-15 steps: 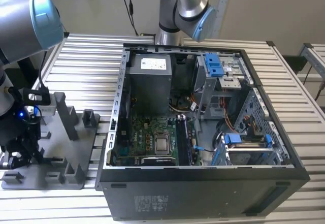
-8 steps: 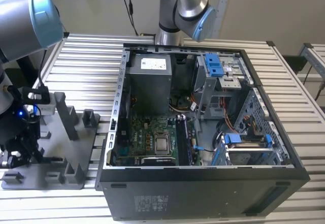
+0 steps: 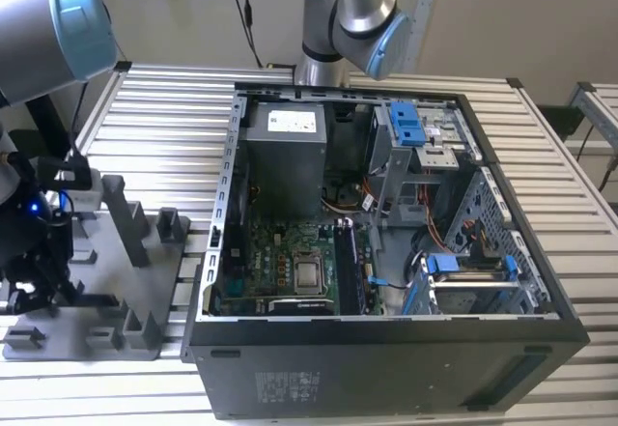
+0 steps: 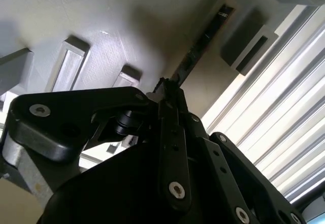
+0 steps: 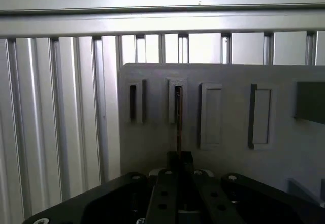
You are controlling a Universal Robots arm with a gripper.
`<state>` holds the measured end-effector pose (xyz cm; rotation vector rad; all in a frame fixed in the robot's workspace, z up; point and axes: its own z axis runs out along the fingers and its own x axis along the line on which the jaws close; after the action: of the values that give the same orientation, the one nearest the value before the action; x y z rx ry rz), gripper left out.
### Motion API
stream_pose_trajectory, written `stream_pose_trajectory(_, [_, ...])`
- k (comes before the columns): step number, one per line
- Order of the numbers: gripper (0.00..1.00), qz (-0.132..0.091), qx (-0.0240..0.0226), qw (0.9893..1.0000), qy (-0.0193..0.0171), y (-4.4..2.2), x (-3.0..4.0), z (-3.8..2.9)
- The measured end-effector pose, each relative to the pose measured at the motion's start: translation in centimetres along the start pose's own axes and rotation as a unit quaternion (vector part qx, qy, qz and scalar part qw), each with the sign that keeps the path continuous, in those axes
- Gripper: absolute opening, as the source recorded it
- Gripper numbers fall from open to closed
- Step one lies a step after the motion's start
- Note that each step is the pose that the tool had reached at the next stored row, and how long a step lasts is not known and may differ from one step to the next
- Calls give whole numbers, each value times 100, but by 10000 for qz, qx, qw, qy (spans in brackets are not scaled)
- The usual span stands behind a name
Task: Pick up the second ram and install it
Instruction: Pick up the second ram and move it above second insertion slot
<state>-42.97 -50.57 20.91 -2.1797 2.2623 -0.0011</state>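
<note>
Tray end of the table: I have the gripper (image 5: 179, 158) down over the grey holder tray (image 3: 145, 296), at the exterior view's left. In both wrist views its matte black fingers (image 4: 170, 132), flat bars dotted with small screw heads, are pressed together on the thin upper edge of the second ram (image 5: 179, 117). I read that as a pinch on the board.

The ram shows edge-on, a slim dark strip standing upright in 1 of the tray's narrow rectangular slots, with its lower part inside the slot. The tray is smooth, dull plastic, moulded with raised frames around several slots and with blocky upright posts. An empty slot of the same shape lies just beside the occupied one.

The arm (image 3: 58, 20), brushed silver tube with pale blue joint caps, comes in from beyond the exterior view's left edge. It bends at a large elbow in the exterior view's upper left corner and drops its black wrist straight down onto the tray.

The table (image 3: 164, 127) is made of ribbed aluminium profiles that run as bright parallel ridges. To the tray's right in the exterior view, the black computer case (image 3: 386, 373) lies open. Inside are the green motherboard (image 3: 280, 262), a grey power-supply box and blue plastic drive latches.
</note>
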Motion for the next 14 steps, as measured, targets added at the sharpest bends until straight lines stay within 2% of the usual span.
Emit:
stream_pose_trajectory(7, [14,0,0,10000,0,0,0,-126])
stream_pose_trajectory(14, [14,0,0,10000,0,0,0,-326])
